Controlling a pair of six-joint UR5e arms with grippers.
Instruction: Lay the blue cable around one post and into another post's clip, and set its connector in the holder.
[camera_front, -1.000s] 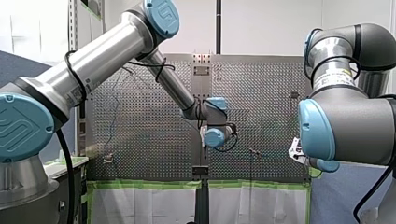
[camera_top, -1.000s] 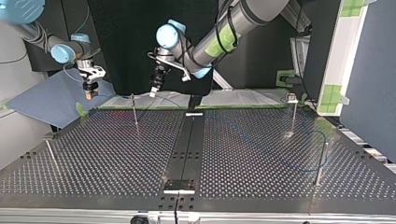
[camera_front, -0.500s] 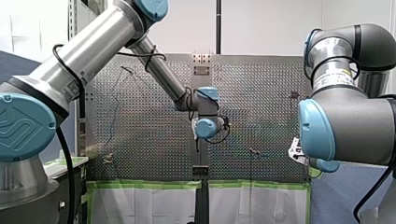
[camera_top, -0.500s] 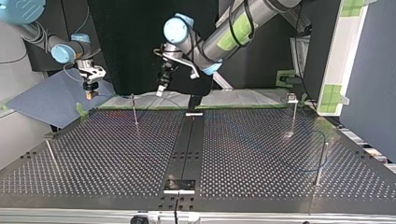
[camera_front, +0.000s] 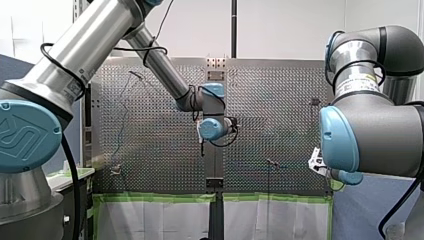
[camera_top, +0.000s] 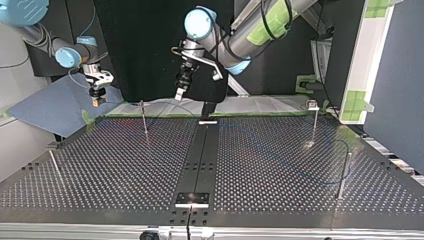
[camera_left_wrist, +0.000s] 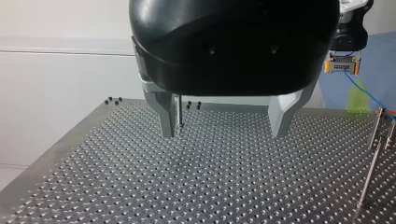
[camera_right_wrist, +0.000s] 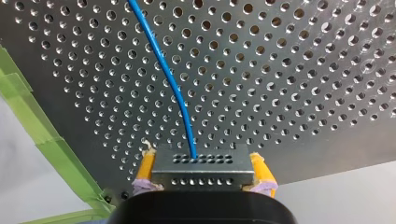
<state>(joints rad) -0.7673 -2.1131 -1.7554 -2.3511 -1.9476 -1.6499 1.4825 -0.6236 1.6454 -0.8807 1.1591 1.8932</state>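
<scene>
My right gripper (camera_right_wrist: 202, 173) has its yellow-padded jaws pinching the metal connector (camera_right_wrist: 200, 163) by two opposite sides. It holds the connector above the perforated table (camera_right_wrist: 280, 70), near the table edge lined with green tape (camera_right_wrist: 65, 168), and the blue cable (camera_right_wrist: 159, 60) leaves the connector's face and runs out over the table. My left gripper (camera_left_wrist: 223, 133) hangs above the table with its jaws spread wide and nothing between them; a thin upright post (camera_left_wrist: 178, 112) stands on the table just beyond one finger.
</scene>
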